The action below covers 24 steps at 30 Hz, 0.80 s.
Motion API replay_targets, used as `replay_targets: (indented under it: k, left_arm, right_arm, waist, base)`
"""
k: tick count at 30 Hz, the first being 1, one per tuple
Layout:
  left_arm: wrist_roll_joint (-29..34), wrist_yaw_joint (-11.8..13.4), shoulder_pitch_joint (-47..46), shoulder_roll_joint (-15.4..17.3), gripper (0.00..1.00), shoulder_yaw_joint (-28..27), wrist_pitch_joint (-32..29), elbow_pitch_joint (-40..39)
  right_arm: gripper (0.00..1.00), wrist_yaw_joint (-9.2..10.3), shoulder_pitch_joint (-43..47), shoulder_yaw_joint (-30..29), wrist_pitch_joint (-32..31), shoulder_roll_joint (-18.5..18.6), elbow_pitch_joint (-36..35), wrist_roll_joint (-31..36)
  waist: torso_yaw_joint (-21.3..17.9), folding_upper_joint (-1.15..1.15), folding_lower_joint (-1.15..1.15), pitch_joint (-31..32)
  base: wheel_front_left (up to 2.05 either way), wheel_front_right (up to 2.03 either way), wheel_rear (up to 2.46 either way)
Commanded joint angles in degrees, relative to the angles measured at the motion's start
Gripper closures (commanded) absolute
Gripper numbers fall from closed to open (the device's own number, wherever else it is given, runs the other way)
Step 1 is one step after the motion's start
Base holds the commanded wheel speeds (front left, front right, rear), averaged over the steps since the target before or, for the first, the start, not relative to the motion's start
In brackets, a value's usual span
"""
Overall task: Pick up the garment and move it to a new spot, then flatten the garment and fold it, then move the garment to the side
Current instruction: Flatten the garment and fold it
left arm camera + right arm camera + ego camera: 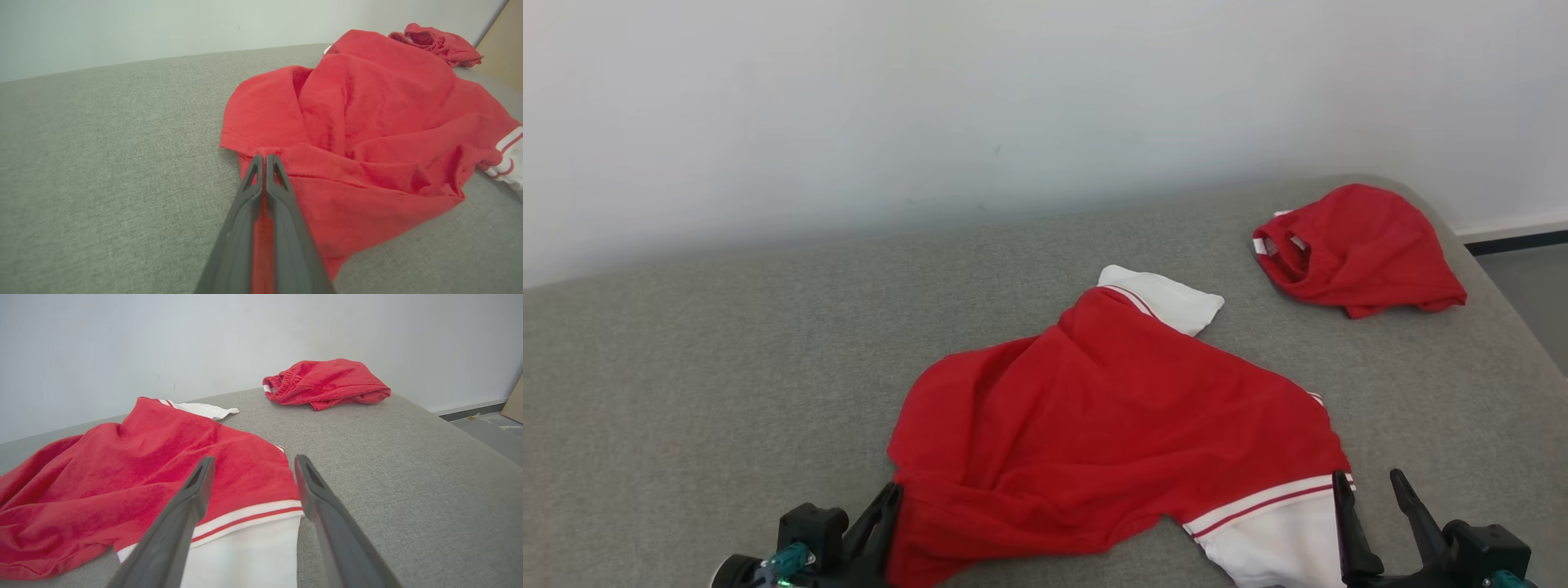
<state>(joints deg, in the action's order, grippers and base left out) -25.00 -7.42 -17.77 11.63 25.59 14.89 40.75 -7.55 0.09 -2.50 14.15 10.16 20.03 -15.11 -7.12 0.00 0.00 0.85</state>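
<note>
A red garment (1111,425) with white sleeves lies rumpled in the middle of the grey padded surface (686,392). My left gripper (892,492) is at its lower left hem. In the left wrist view its fingers (265,157) are pressed together, with red cloth (367,122) showing in the slit between them. At the lower right my right gripper (1367,478) stands open, one finger over the striped white sleeve (1274,539) and one beside it. The right wrist view has that gripper (255,459) open above the sleeve (245,555), with nothing pinched.
A second red garment (1356,249) lies bunched at the far right corner of the surface, also in the right wrist view (327,381). A white wall (931,106) runs behind. The surface drops off at the right to grey floor (1531,286).
</note>
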Motion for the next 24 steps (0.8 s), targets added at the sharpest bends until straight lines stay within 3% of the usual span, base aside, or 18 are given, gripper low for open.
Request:
replay_targets:
  k: [1,5,12,20,21,22,24]
  left_arm:
    - [0.14,0.19,1.18,0.63,1.0,-0.34,0.37,-1.91]
    - [0.87,1.68,3.44,1.23,1.0,-1.47,0.29,-6.9]
    - [1.21,4.88,15.1,2.16,1.0,-0.77,-0.21,-18.84]
    - [-1.83,6.6,25.66,-0.1,1.0,1.18,-2.2,-24.05]
    - [-1.45,6.96,25.88,-0.08,0.53,1.32,-2.27,-23.96]
    - [-1.34,7.08,26.15,-0.26,0.0,1.49,-2.32,-24.03]
    - [-1.95,7.36,26.89,-0.87,0.0,1.26,-1.78,-24.7]
  right_arm:
    - [0.0,0.13,0.45,0.16,0.26,-0.03,-0.12,0.02]
    - [0.0,0.13,0.87,-0.02,0.41,-0.16,-0.27,-0.14]
    - [0.0,0.13,2.01,-0.63,0.6,-0.41,-0.26,-0.51]
    - [0.0,0.13,2.58,-1.47,0.69,-0.45,0.0,-0.55]
    - [0.0,0.13,2.55,-1.51,0.69,-0.43,0.01,-0.49]
    - [0.0,0.13,2.57,-1.54,0.68,-0.4,0.07,-0.45]
    - [0.0,0.13,2.7,-1.63,0.57,-0.24,0.17,-0.47]
  waist:
    - [0.8,0.0,0.0,0.53]
    - [1.26,0.0,0.0,0.65]
    - [1.95,0.0,0.0,0.6]
    - [2.94,0.0,0.0,0.86]
    - [3.05,0.0,0.0,0.97]
    - [3.17,0.0,0.0,1.09]
    - [3.36,0.0,0.0,1.38]
  base:
    - [0.0,0.0,0.0]
    - [0.0,0.0,0.0]
    - [0.0,0.0,0.0]
    - [0.0,0.0,0.0]
    - [0.0,0.0,0.0]
    - [0.0,0.0,0.0]
    - [0.0,0.0,0.0]
